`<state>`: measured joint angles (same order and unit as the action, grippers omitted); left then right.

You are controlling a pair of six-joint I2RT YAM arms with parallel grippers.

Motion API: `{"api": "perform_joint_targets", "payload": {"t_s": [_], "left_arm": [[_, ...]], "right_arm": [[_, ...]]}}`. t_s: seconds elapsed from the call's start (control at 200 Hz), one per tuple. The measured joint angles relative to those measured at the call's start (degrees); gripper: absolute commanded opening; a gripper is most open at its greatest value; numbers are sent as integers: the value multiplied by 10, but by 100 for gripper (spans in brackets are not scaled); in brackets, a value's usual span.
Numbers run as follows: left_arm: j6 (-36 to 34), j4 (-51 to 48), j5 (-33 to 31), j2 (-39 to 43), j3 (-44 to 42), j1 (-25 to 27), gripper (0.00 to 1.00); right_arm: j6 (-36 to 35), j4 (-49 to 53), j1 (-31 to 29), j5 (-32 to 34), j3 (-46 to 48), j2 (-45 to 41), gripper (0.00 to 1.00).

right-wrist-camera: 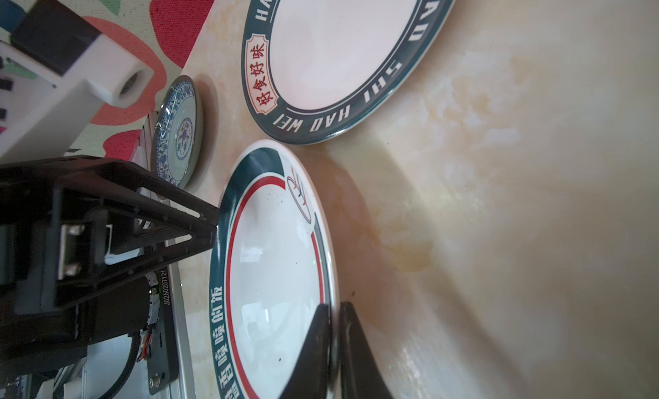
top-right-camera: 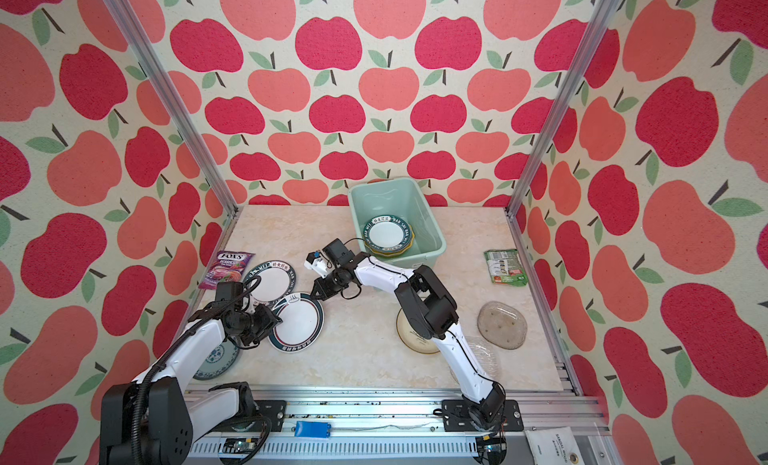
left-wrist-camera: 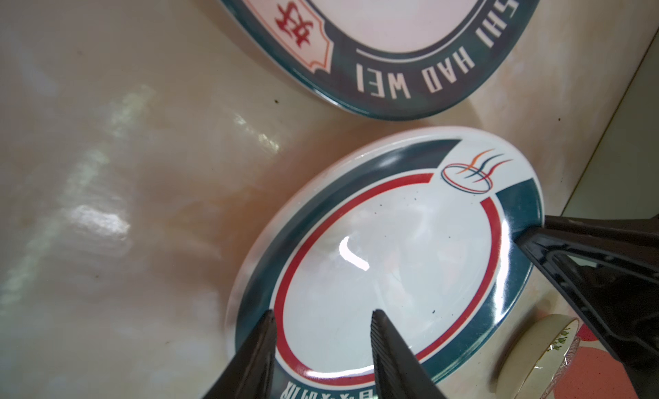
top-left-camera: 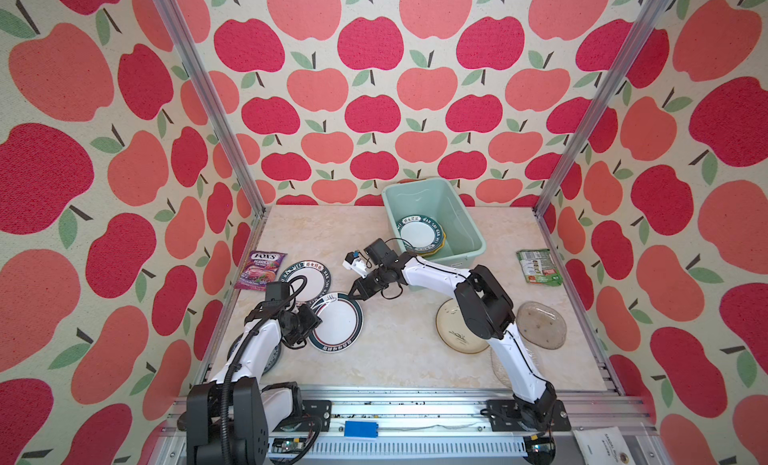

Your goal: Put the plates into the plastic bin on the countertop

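R gripper (right-wrist-camera: 333, 308) is clenched on the rim of the red-ringed plate (right-wrist-camera: 274, 272), which sits on the countertop (right-wrist-camera: 499, 201), apart from the plastic bin (top-left-camera: 465, 222). L gripper (left-wrist-camera: 324, 317) is apart-jawed at the opposite rim. Best: keep the pinch deep, lift slow, L only bracing. Can't tell if the plate's underside is off the surface yet.

We see our right gripper (right-wrist-camera: 335, 308) with its jaws pinched on the rim of the red-ringed plate (right-wrist-camera: 274, 272); the left gripper (right-wrist-camera: 212, 229) touches its opposite edge. A lettered plate (right-wrist-camera: 338, 58) and a blue-patterned plate (right-wrist-camera: 178, 130) lie on the bench (right-wrist-camera: 499, 201).
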<state>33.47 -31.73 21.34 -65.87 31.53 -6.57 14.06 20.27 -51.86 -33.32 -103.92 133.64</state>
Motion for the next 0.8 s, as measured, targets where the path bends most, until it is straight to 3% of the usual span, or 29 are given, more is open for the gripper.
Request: {"api": "perform_joint_targets", "payload": {"t_s": [0.385, 0.8], "left_arm": [[4, -23, -70, -54, 24, -14, 66], [6, -37, -81, -63, 29, -12, 64]], "right_arm": [[6, 2, 0, -6, -4, 4, 11], [7, 2, 0, -6, -4, 5, 11]]}}
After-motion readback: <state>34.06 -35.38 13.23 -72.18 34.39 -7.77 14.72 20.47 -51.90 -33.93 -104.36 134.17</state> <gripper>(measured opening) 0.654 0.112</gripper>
